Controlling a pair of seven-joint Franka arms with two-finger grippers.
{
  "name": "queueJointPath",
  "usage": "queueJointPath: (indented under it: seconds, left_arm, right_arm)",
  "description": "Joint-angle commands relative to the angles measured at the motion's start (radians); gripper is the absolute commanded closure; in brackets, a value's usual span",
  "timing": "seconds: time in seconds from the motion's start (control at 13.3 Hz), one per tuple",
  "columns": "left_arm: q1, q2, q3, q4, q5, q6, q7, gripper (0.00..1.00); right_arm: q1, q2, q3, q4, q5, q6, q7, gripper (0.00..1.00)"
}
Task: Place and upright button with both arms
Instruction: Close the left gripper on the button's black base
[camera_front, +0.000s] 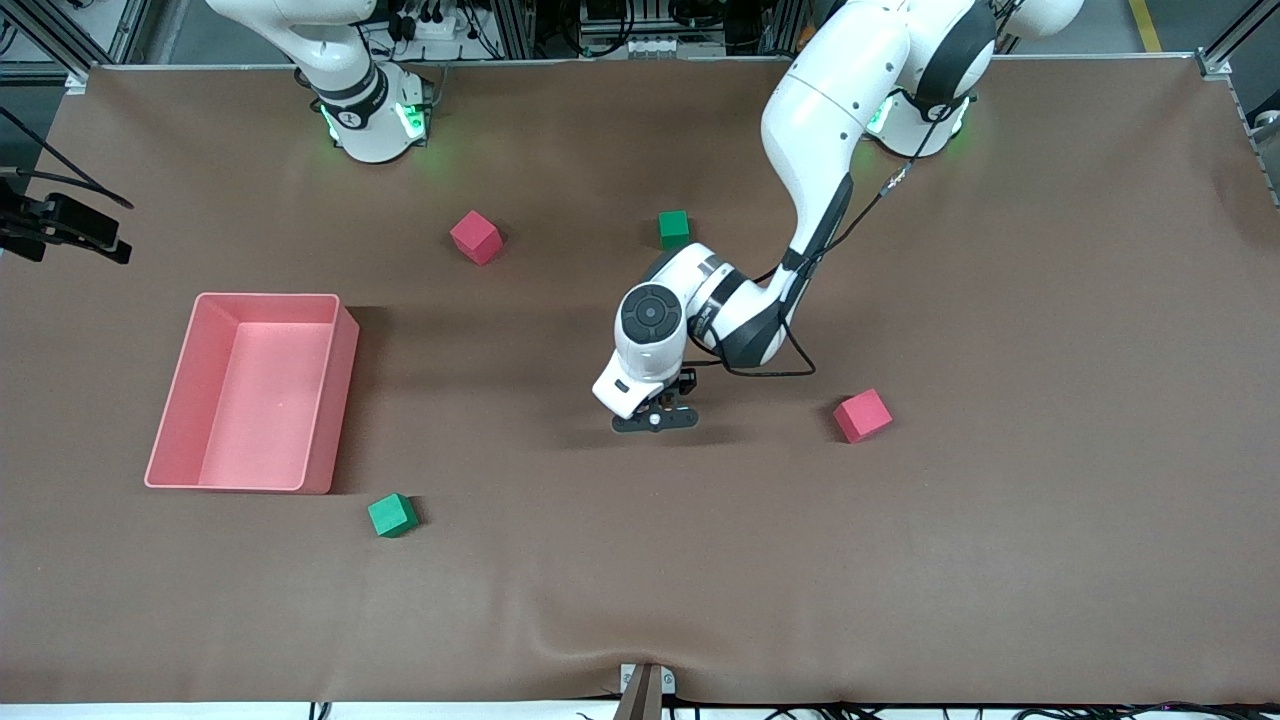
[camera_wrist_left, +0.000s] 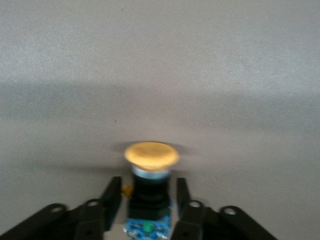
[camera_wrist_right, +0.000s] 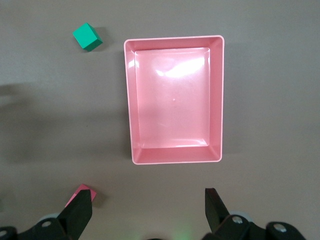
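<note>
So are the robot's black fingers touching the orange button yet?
Cannot tell. In the left wrist view the left gripper brackets the button, one finger looks slightly off, the picture blurred.

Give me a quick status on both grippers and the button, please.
Left gripper down at mid-table, fingers flanking the button, contact unclear. Right gripper open, waiting above the pink tray. Cubes lie well off; nothing in the way.

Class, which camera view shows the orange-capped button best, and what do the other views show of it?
The left wrist view: the button fills its centre between the left pincer fingers. In the front view the arm hides it. The right wrist view shows none of it.
</note>
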Motion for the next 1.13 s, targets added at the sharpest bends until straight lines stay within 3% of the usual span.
queueJointPath:
  seconds: [0.0, 0.15, 0.3, 0.38, 0.83, 1.05]
  left_arm:
    - [-0.006, 0.022, 0.008, 0.013, 0.018, 0.011, -0.009, 0.51]
    - [-0.006, 0.022, 0.008, 0.011, 0.018, 0.011, -0.009, 0.51]
    - [-0.001, 0.015, 0.008, 0.013, 0.017, 0.011, -0.007, 0.95]
    - [0.001, 0.007, 0.010, 0.014, 0.017, 0.009, -0.009, 1.00]
    - [-0.004, -0.045, 0.021, 0.016, 0.020, 0.009, -0.107, 1.00]
    - [-0.021, -0.062, 0.042, 0.016, 0.092, 0.009, -0.147, 1.00]
  right_arm:
    - [-0.001, -0.004, 0.009, 0.075, -0.003, -0.031, 0.016, 0.00]
    - [-0.002, -0.004, 0.007, 0.074, -0.001, -0.042, 0.016, 0.00]
    - [-0.001, -0.004, 0.007, 0.075, -0.001, -0.042, 0.017, 0.00]
    - [-0.001, -0.004, 0.007, 0.075, -0.001, -0.040, 0.023, 0.00]
    - [0.004, -0.006, 0.007, 0.072, -0.013, -0.031, 0.029, 0.00]
    - [0.002, -0.006, 0.009, 0.072, -0.014, -0.042, 0.029, 0.00]
